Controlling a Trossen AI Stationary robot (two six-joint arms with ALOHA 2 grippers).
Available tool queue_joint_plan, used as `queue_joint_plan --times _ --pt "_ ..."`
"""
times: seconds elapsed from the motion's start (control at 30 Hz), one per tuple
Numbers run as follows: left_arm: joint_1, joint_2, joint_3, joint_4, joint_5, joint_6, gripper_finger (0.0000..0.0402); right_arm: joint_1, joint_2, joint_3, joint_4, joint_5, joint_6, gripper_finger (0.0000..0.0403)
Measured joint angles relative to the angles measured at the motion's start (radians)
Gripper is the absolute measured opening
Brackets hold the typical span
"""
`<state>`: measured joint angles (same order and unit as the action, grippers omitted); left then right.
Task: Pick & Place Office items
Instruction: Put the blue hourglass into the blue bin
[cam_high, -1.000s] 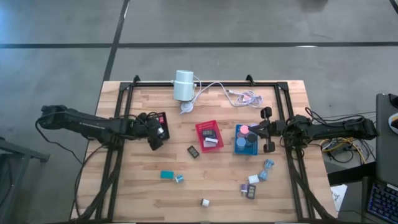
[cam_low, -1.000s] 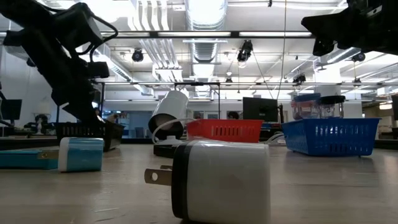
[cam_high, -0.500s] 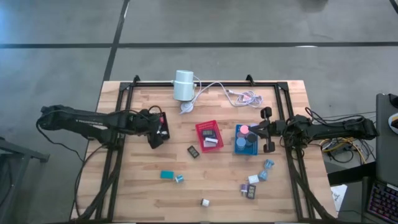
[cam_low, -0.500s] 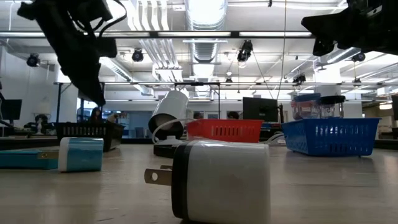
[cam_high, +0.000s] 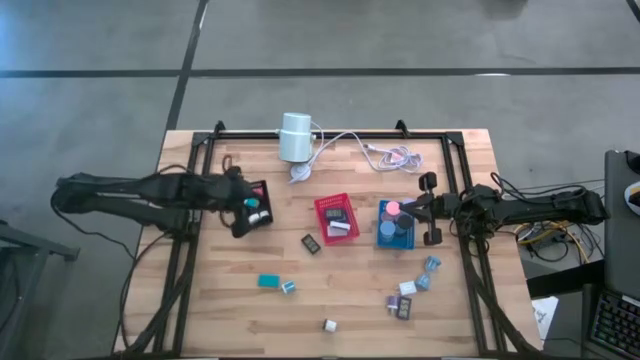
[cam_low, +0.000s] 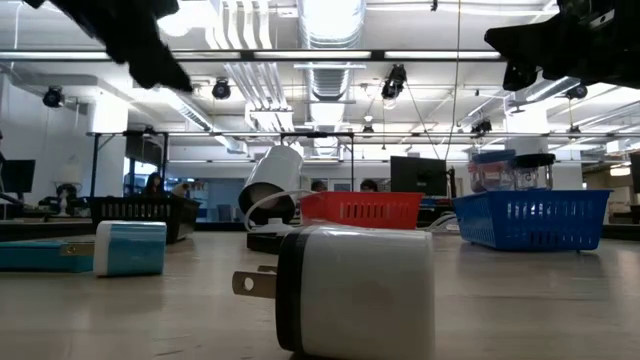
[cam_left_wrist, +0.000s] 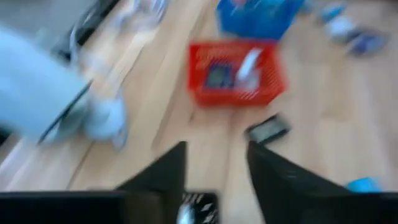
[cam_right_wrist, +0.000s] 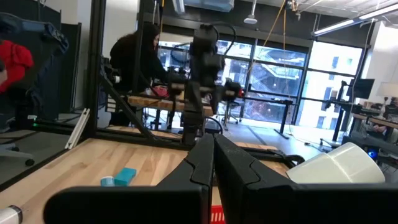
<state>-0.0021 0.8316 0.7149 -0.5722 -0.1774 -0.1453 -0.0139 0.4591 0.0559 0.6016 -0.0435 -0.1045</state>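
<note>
The office items lie scattered on the wooden table: a teal block (cam_high: 268, 281), a white plug (cam_high: 329, 325), a black piece (cam_high: 311, 244) and a cluster of small pieces (cam_high: 405, 297) at the near right. My left gripper (cam_high: 243, 220) hangs above the black tray (cam_high: 262, 190) at the left, open (cam_left_wrist: 214, 149) with nothing between its fingers. A small white piece (cam_high: 253, 204) lies in that tray. My right gripper (cam_high: 406, 208) waits, shut (cam_right_wrist: 212, 144), above the right side of the blue tray (cam_high: 383, 238).
The red tray (cam_high: 337, 217) and the blue tray hold a few pieces in the table's middle. A white cylinder (cam_high: 295, 137) with cables (cam_high: 385, 152) lies at the far edge. A black frame rail (cam_high: 190, 230) runs along each side. People sit in the room beyond the table.
My left gripper has risen from the black tray, toward the top of the low view, and has drawn back a little toward the table's left edge, its fingers tipping up from steeply down. The white piece stays in the tray.
</note>
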Motion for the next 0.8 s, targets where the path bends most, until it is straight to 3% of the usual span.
queue_joint_plan --times 0.2,0.47,0.8 --pt "0.0 -0.152 -0.012 0.138 0.111 0.119 0.0016 0.0 0.0 0.0 0.0 0.0 0.0 0.0008" --pt "0.001 -0.347 -0.109 0.275 0.122 0.223 0.0004 0.0 0.0 0.0 0.001 0.0 0.0 0.0008" --pt "0.001 -0.506 -0.372 0.51 0.121 0.251 0.0002 0.0 -0.001 0.0 0.002 0.002 0.0 0.0008"
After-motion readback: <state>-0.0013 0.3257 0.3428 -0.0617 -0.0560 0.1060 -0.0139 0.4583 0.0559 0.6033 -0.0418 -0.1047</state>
